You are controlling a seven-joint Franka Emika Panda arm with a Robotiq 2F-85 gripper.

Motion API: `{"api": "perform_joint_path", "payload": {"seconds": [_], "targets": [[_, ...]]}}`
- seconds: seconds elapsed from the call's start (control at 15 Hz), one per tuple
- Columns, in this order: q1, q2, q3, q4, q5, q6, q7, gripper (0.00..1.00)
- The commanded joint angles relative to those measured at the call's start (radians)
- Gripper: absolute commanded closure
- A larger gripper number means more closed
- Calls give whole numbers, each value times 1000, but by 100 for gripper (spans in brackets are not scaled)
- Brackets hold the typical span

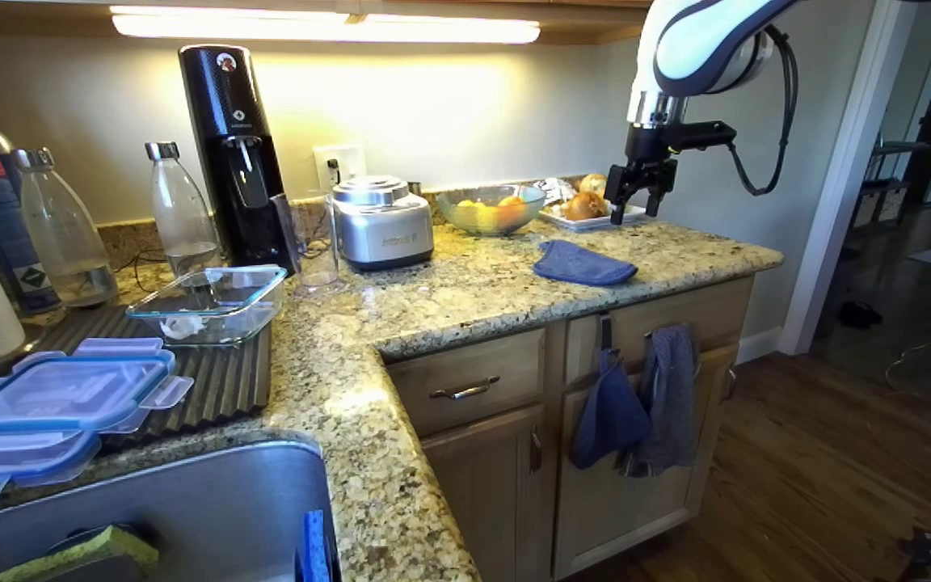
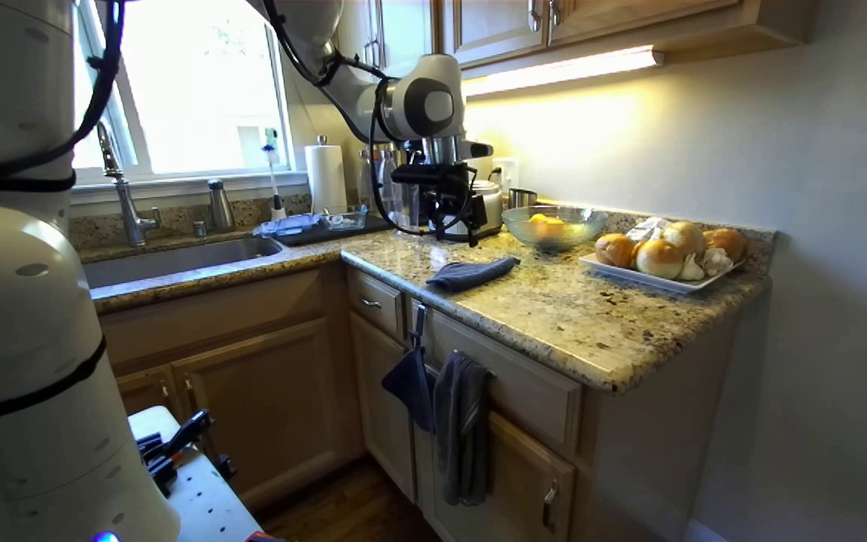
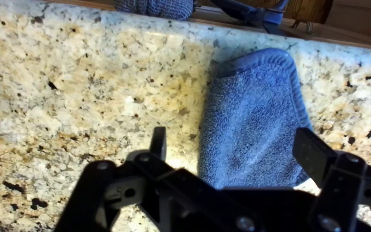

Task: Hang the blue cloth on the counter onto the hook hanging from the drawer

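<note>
we have one gripper [image 3: 232,146], its two fingers [image 3: 312,156] spread well apart, hanging above one blue cloth [image 1: 584,263]. we find that cloth lying on the counter [image 1: 449,299], near the front edge. lower down, we count two more pieces of fabric at the drawer [image 2: 531,369]: a dull blue cloth [image 1: 609,416] on one dark hook [image 1: 605,332], and one greyish towel [image 1: 670,404] just beside it. up on the counter, we spot one glass bowl [image 2: 589,226] of fruit, one white plate [image 2: 637,277] bearing four onions [image 2: 659,260], two metal-capped clear bottles [image 1: 179,212], one tall black appliance [image 1: 231,105]. and now we're in close on the blue cloth in the wrist view: plain medium blue, fuzzy, soft pale creases running along it, a raised border down one side, one rounded corner turned toward the counter's edge, part of it hidden behind the gripper.
</note>
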Motion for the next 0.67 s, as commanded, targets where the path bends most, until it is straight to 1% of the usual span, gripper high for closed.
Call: {"api": "perform_joint_path", "payload": {"seconds": [0.0, 0.33, 0.6], "targets": [[5, 91, -21, 91, 28, 35, -44, 0], [-6, 226, -8, 233, 56, 30, -153, 0], [-13, 313, -3, 331, 56, 37, -227, 0]]}}
